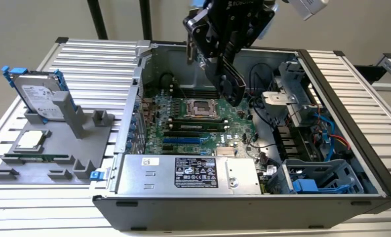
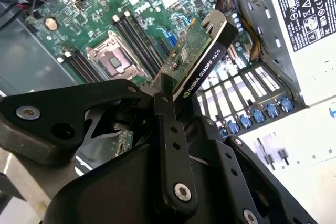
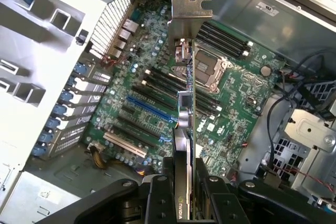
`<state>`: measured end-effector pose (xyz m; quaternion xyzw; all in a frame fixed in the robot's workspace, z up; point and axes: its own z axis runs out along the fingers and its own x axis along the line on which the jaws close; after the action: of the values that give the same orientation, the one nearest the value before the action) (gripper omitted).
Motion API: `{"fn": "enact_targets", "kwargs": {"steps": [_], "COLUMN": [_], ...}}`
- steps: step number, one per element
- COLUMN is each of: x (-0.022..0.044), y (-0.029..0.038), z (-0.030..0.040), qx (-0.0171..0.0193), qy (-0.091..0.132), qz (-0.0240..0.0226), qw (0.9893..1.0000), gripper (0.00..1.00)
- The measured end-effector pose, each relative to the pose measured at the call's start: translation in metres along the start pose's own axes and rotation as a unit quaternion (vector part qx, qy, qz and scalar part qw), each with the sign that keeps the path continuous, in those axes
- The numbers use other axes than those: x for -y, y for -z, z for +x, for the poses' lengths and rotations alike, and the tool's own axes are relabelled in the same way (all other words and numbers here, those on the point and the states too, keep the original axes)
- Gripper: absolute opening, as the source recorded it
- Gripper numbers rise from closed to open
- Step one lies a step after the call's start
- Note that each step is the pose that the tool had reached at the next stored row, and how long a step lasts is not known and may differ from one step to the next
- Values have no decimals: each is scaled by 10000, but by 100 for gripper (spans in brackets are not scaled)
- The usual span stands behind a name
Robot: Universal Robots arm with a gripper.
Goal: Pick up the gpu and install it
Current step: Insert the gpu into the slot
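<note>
My gripper (image 1: 226, 66) hangs over the open computer case (image 1: 353, 148), shut on the gpu (image 1: 232, 86). The gpu is a green card with a black cooler, held on edge above the motherboard (image 1: 195, 121), not touching it. In the first wrist view the gpu (image 3: 187, 108) runs away from the gripper (image 3: 187, 195), with its silver bracket (image 3: 190, 9) at the far end, over the black and blue expansion slots (image 3: 149, 109). In the second wrist view the gripper (image 2: 167, 98) clamps the gpu (image 2: 202, 51) near one end.
The case holds a power supply (image 1: 189, 173), a drive cage (image 1: 321, 177) and cables (image 1: 327, 128). At the exterior view's left a grey holder (image 1: 51, 168) carries a hard drive in a blue frame (image 1: 41, 94), a processor (image 1: 31, 140) and a memory stick (image 1: 37, 158).
</note>
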<state>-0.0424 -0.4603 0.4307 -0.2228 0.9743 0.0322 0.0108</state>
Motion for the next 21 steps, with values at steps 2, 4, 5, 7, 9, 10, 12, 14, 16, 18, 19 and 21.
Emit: {"fn": "enact_targets", "kwargs": {"steps": [2, 4, 5, 7, 9, 10, 12, 14, 16, 18, 19, 21], "x": [0, 0, 0, 0, 0, 0, 0, 0, 0, 0, 0, 0], "y": [0, 0, 0, -1, 0, 0, 0, 0, 0, 0, 0, 0], "z": [0, 0, 0, 0, 0, 0, 0, 0, 0, 0, 0, 0], "qx": [-2, -3, -3, -3, -4, -4, -4, -3, -4, -4, -4, -6], "qy": [29, 49, 55, 58, 58, 58, 59, 61, 62, 68, 77, 103], "qz": [-1, -2, -2, -3, -2, -2, -2, -2, -2, -2, -3, -4], "qw": [10000, 10000, 10000, 10000, 10000, 10000, 10000, 10000, 10000, 10000, 10000, 9999], "gripper": [0, 0, 0, 0, 0, 0, 0, 0, 0, 0, 0, 0]}}
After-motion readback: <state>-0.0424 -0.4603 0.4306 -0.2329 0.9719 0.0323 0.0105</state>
